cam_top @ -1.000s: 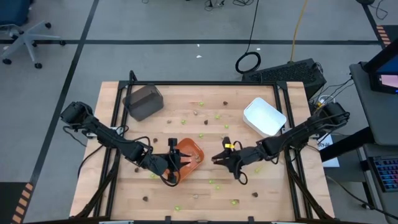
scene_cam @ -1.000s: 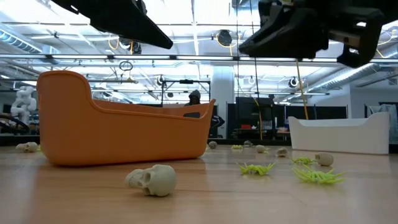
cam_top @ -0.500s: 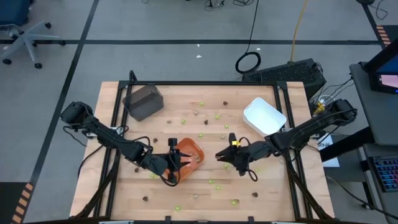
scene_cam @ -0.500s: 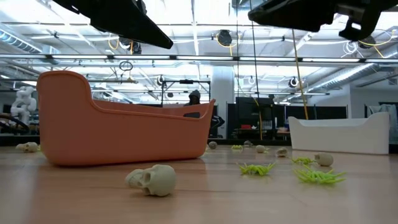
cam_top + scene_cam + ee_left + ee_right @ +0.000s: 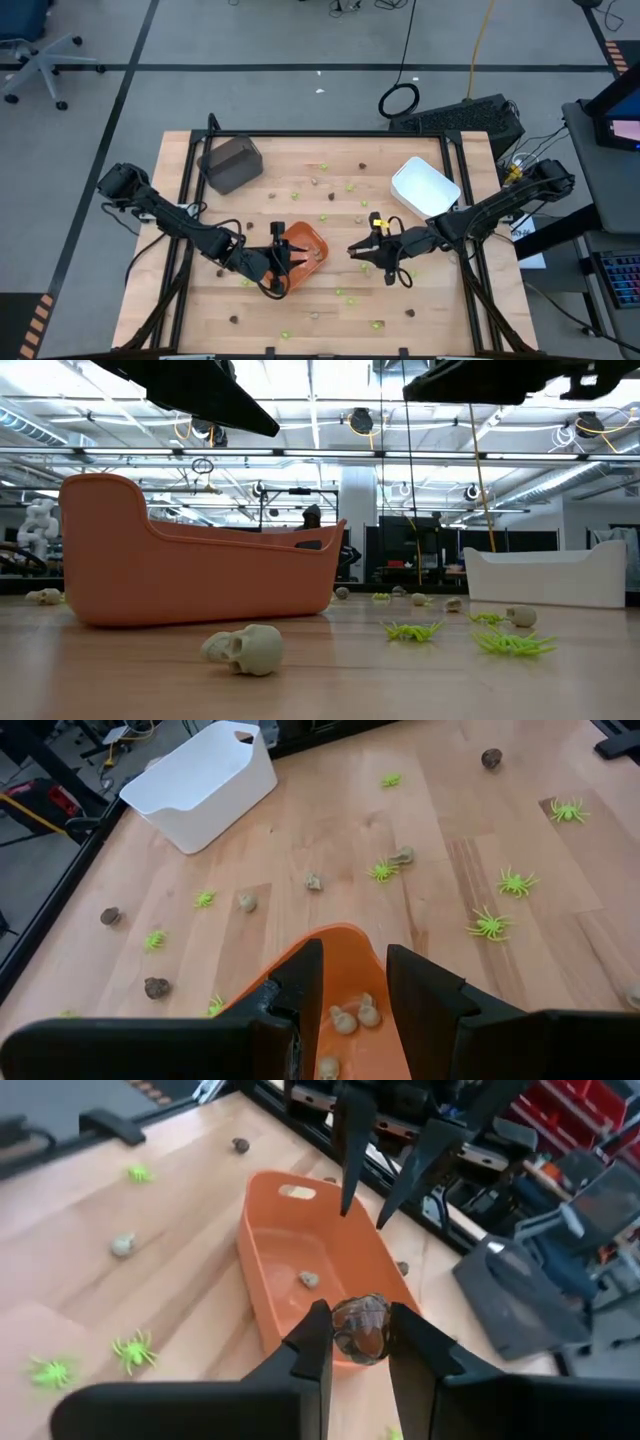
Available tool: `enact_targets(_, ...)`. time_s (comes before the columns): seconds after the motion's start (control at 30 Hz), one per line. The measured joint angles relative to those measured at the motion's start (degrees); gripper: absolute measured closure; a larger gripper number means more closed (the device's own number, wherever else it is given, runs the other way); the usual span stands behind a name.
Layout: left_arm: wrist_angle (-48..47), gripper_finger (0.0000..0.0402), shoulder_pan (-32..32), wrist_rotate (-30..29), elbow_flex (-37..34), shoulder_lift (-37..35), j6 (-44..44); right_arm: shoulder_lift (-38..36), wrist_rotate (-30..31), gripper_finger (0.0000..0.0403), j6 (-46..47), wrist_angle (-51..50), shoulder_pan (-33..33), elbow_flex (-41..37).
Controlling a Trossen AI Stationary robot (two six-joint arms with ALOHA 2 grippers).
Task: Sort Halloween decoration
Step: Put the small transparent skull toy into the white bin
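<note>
The right gripper (image 5: 354, 250) is held above the table just to the right of the orange tray (image 5: 312, 240), and its fingers (image 5: 312, 1342) are clamped on a small dark brown decoration piece (image 5: 361, 1327). The left gripper (image 5: 284, 257) is positioned over the near-left edge of the same tray, with its fingers (image 5: 300, 982) standing apart, both above the tray's inside; nothing is seen held between them. A few tan-grey pieces (image 5: 356, 1016) lie inside the orange tray. The remaining Halloween decoration is scattered over the wooden table (image 5: 450, 310): lime-green spiders (image 5: 490, 925), a pale skull (image 5: 245, 649) near the low camera, and dark brown pieces (image 5: 156, 987). A white tray (image 5: 424, 187) sits at the far right of the table and a dark grey tray (image 5: 231, 163) at the far left.
</note>
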Motion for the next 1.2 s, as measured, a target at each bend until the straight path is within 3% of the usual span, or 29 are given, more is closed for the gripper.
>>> enact_targets(0.67,3.2,0.029,0.0,0.0,0.0,0.0,1.4,0.0,0.0,0.0353,29.2,0.1,0.0,0.0)
enact_targets(0.93,3.4,0.029,0.0,0.0,0.0,0.0,1.4,0.0,0.0,0.0353,35.5,1.0,0.0,0.0)
enact_targets(1.2,4.2,0.029,0.0,1.7,0.0,0.0,0.9,0.0,1.4,0.0353,34.2,0.3,-0.1,0.0)
